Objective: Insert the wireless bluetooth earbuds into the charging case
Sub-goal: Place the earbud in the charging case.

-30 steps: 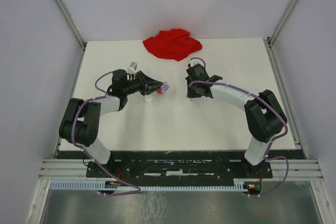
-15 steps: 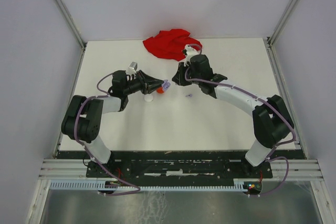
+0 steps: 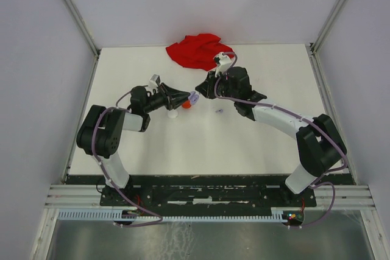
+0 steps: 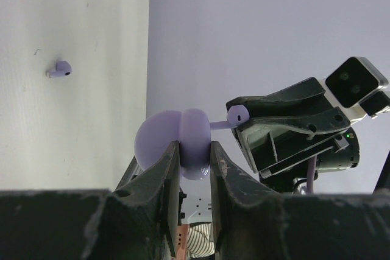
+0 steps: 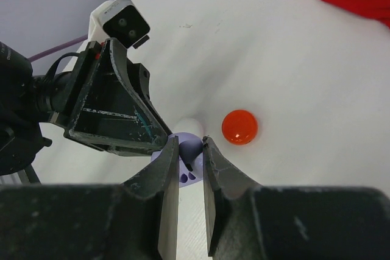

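Note:
My left gripper (image 3: 184, 97) is shut on the open lavender charging case (image 4: 183, 135) and holds it above the table; the case also shows in the top view (image 3: 193, 97). My right gripper (image 3: 202, 86) is shut on a lavender earbud (image 4: 236, 114) and holds it right at the case. In the right wrist view the earbud (image 5: 194, 148) sits between my fingers just over the case's sockets (image 5: 186, 176). A second lavender earbud (image 3: 219, 111) lies loose on the table; it also shows in the left wrist view (image 4: 60, 69).
A red round disc (image 5: 239, 126) and a white round disc (image 5: 190, 126) lie on the table under the grippers. A crumpled red cloth (image 3: 200, 50) lies at the back edge of the table (image 3: 274, 144).
My right gripper has risen from the table and moved up-left to the case in my left gripper. The loose lavender earbud it hid now shows. My left gripper barely moved.

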`<state>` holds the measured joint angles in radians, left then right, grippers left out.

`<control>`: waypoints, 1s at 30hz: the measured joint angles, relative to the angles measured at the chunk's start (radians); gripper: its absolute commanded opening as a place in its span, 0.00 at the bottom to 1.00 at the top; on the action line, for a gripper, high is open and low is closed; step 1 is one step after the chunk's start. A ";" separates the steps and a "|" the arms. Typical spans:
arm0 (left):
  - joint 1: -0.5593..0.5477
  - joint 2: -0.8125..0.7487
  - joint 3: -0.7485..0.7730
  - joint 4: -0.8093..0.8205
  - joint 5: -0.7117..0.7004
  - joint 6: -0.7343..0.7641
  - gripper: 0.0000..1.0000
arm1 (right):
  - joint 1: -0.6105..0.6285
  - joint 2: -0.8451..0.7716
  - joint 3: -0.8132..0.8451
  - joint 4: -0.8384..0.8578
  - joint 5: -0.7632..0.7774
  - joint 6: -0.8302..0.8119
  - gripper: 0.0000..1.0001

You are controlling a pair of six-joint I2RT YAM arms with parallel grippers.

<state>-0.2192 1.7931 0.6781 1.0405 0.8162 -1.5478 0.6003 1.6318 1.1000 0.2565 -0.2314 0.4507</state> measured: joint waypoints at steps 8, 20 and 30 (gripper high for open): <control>0.000 0.003 -0.007 0.095 0.003 -0.067 0.03 | 0.000 -0.014 -0.037 0.068 -0.016 -0.008 0.15; 0.000 0.030 -0.013 0.195 0.006 -0.158 0.03 | 0.000 -0.034 -0.065 0.120 -0.015 -0.010 0.15; 0.000 0.056 -0.026 0.275 0.006 -0.225 0.03 | 0.002 -0.034 -0.090 0.167 -0.015 -0.011 0.13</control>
<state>-0.2192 1.8488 0.6518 1.3159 0.8223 -1.7725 0.6022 1.5974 1.0100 0.4240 -0.2466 0.4400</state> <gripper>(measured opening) 0.291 0.241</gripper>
